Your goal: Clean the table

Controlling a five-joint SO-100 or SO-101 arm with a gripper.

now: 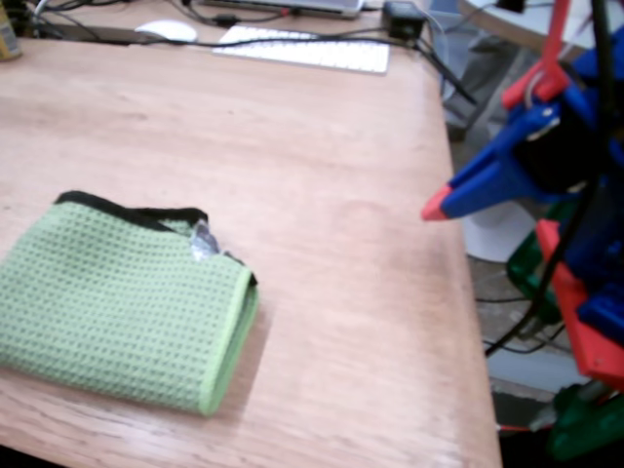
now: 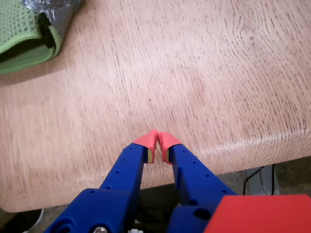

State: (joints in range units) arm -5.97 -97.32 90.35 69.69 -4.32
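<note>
Fixed view: the table (image 1: 322, 195) fills most of the frame, with a folded green cloth (image 1: 117, 302) at about 8 o'clock and something crinkly and grey (image 1: 203, 240) tucked at its top edge. My gripper (image 1: 436, 208) hangs at 3 o'clock, just at the table's edge and well apart from the cloth.

Wrist view: the gripper (image 2: 158, 141) has its red tips together, holding nothing, above bare wood near the rim. The cloth (image 2: 22, 34) sits at 10 o'clock. I'd judge I must part the jaws first, then come in low over the cloth's folded edge for a firm pinch.
</note>
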